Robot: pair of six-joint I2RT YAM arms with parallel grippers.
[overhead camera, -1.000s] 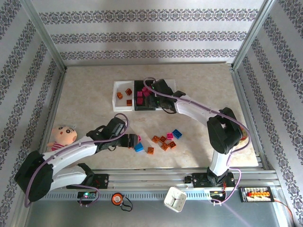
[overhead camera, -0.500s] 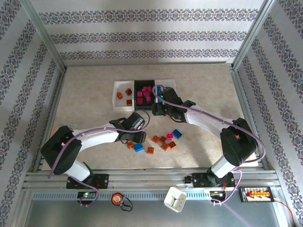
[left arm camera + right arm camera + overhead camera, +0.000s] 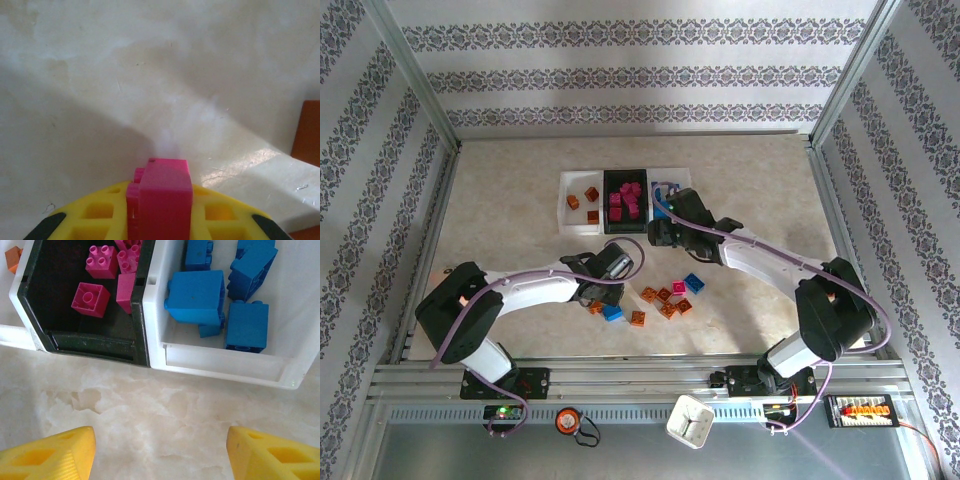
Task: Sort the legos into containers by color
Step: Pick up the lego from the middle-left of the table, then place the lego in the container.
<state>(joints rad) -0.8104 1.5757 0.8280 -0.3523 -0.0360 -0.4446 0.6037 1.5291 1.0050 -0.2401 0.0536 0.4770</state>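
- Beige marbled tabletop [image 3: 520, 200], walled in by striped wallpaper.
- Left gripper [image 3: 603, 287]: jaws pressed together on a magenta lego [image 3: 162, 200], which sits pinched between the yellow fingers [image 3: 100, 217]. A second earlier the jaws stood spread, still above and to the left of it.
- Just beside that gripper on its near side, an orange lego [image 3: 595, 306] and a blue lego [image 3: 613, 312] lie loose. Further to its right is a loose cluster [image 3: 667, 297] of mixed colours.
- Right gripper [image 3: 160, 450]: jaws spread, nothing between them. It has backed off from above the black bin [image 3: 30, 320] to bare table just short of it.
- Ahead of the right gripper, the black bin holds magenta bricks. The white bin [image 3: 225, 365] beside it holds blue ones, and the far white bin [image 3: 567, 215] holds orange.
- Judgement: pick secured. Next comes the lift and carry to the black bin, and the right arm's retreat leaves that approach free.
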